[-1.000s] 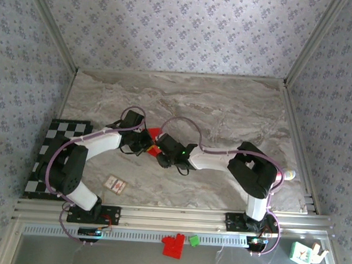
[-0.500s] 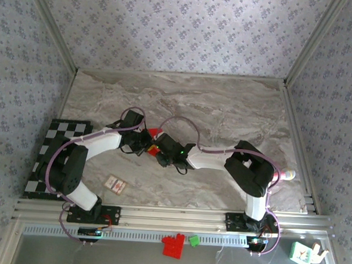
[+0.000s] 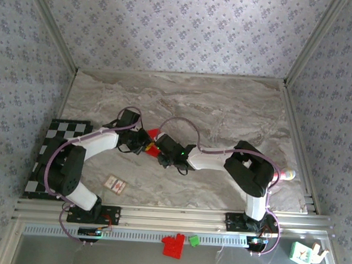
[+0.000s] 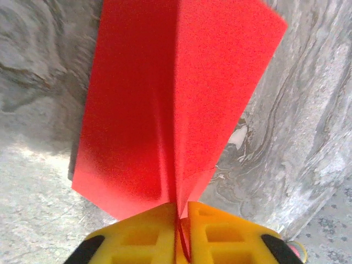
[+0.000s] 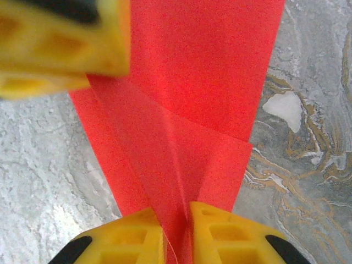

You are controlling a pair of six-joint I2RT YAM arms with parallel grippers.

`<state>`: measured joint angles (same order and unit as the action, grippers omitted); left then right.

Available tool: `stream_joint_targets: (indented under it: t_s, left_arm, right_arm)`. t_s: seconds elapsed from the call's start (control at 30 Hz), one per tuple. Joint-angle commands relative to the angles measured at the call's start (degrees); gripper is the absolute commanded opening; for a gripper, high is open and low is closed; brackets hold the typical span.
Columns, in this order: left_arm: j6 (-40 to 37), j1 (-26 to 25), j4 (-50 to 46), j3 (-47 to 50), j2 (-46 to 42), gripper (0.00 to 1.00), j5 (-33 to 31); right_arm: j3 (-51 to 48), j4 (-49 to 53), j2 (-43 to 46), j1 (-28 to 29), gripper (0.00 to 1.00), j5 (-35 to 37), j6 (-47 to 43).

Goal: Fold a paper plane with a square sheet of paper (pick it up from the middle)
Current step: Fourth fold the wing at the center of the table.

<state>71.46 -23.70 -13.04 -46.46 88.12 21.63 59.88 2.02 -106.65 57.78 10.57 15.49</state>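
The square sheet of paper, bright red and creased into an angular shape with a sharp fold down its middle, is held between my two arms over the middle of the bench, slightly left of centre. My left jaws pinch its near-left edge, the fold running straight in between their yellow pads. My right jaws pinch it from the near-right side, layered flaps fanning out from their pads. Whether the paper touches the bench I cannot tell. Nearer and to the left lies a small white card with a red mark; a chequered board lies at the bench's left edge. On the near ledge rest a red toy-brick block and a small green block.
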Motion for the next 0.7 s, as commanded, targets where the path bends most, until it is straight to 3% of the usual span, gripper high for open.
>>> stream_joint_targets:
  t_s: [0.0,0.27,0.67]
  left_arm:
    - [-0.52,2.17,-1.14,0.62,-3.47,0.19,0.37]
    - [-0.13,6.02,-0.20,6.98,-10.46,0.25,-1.15]
    - [0.34,4.60,10.37,14.77,-11.22,0.19,2.23]
  right_arm:
    - [-1.03,-0.65,1.00,0.16,0.16,0.17,-1.50]
    - [-3.47,-5.10,1.62,-1.74,0.14,-6.85,-2.96]
    - [-4.33,-6.77,1.73,-5.63,0.13,-17.61,0.42]
